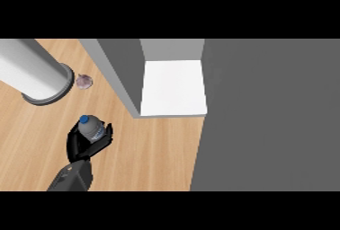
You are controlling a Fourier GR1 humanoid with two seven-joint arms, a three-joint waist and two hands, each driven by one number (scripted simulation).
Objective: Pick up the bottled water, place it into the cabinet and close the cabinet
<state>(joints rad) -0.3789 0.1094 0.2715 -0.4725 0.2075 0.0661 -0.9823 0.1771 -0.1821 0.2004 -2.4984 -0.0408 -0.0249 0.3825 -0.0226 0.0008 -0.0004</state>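
Head view, looking steeply down on the wooden counter (153, 152). The one hand (85, 143) in view, coming up from the lower edge at the left of the picture, was taken to be the robot's left; its black fingers (106, 134) and thumb were curled around the bottled water (91, 128), which stood nearly upright in the grasp with its blue cap (84, 119) uppermost. Held so, the bottle appeared to be lifted or just at the counter's surface; contact with the wood could not be made out, since the hand hid the base. The cabinet (172, 87) lay up and to the right of the bottle, near but not touching it, with its white interior floor exposed between a grey side wall (119, 76) and the large grey door panel (272, 117) that filled the right of the view; the door evidently stood open to admit the bottle. A wide white cylinder on a grey base (36, 74) and a small pale purplish object (84, 81), too small to identify, sat beyond the bottle, clear of the apparent path to the opening. The right hand did not show. The pick-up seemed accomplished; placing the bottle and closing the door remained.
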